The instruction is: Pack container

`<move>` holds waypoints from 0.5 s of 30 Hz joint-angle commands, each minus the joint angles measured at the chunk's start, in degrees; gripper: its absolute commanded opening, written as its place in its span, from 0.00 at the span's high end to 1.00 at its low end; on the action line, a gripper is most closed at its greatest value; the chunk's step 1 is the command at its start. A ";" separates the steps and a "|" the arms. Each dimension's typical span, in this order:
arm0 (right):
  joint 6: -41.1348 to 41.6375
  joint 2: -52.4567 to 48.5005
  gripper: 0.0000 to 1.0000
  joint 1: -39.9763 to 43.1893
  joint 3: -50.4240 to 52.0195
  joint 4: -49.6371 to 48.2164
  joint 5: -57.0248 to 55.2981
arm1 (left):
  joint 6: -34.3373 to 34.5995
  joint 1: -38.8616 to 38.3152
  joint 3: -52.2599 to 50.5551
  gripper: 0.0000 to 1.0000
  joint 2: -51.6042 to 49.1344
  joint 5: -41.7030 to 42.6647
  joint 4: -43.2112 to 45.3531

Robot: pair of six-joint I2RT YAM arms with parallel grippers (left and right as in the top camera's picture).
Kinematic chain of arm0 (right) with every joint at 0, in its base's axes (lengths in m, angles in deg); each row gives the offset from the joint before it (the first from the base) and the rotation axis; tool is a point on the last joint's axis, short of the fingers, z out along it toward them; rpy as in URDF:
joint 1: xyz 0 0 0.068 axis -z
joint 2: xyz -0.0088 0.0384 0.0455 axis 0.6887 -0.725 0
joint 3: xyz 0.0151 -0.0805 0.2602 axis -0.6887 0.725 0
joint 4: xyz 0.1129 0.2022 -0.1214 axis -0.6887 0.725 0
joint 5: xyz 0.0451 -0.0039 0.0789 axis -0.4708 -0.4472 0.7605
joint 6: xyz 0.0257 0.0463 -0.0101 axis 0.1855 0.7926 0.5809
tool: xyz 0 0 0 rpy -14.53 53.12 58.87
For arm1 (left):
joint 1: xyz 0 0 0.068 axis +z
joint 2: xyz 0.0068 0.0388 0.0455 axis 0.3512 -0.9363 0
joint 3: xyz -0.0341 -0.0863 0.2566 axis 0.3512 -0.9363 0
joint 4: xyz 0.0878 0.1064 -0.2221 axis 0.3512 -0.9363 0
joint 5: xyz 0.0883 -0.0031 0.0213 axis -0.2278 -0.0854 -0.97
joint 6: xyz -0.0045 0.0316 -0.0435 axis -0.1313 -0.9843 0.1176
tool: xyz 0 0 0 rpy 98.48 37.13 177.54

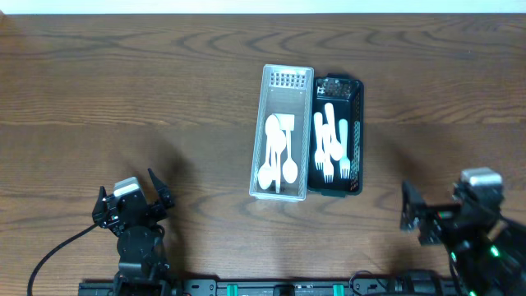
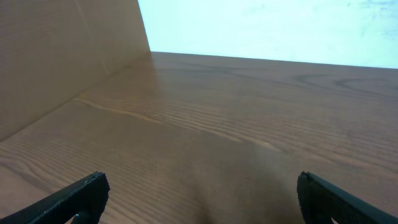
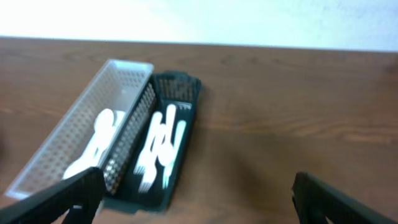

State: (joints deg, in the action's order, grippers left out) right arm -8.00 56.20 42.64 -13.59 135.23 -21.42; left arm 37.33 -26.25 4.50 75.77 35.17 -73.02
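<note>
A white perforated basket (image 1: 282, 80) holds several white spoons (image 1: 277, 160) near the table's middle. A black basket (image 1: 356, 140) touches its right side and holds several white forks (image 1: 330, 146). Both show in the right wrist view, the white basket (image 3: 118, 81) left of the black one (image 3: 180, 87), with forks (image 3: 158, 146) inside. My left gripper (image 1: 131, 201) is open and empty at the front left, over bare wood in its wrist view (image 2: 199, 199). My right gripper (image 1: 411, 215) is open and empty at the front right (image 3: 196, 199).
The wooden table (image 1: 123, 90) runs to a pale back edge. A wooden wall panel (image 2: 56, 50) stands at the left in the left wrist view. A black cable (image 1: 57, 251) trails from the left gripper.
</note>
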 commanded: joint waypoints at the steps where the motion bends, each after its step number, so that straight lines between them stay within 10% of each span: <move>1: -0.26 0.15 0.01 -0.26 8.39 -4.98 -1.18 | -0.11 0.33 -1.46 0.02 0.37 -0.87 -0.22; 15: 1.99 9.20 0.01 -0.24 30.23 -23.10 -2.80 | -0.11 0.33 -1.46 0.02 0.37 -0.87 -0.22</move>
State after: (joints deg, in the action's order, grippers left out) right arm -6.80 61.93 42.64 15.48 112.54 -22.60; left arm 37.33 -26.23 4.45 75.80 35.17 -73.00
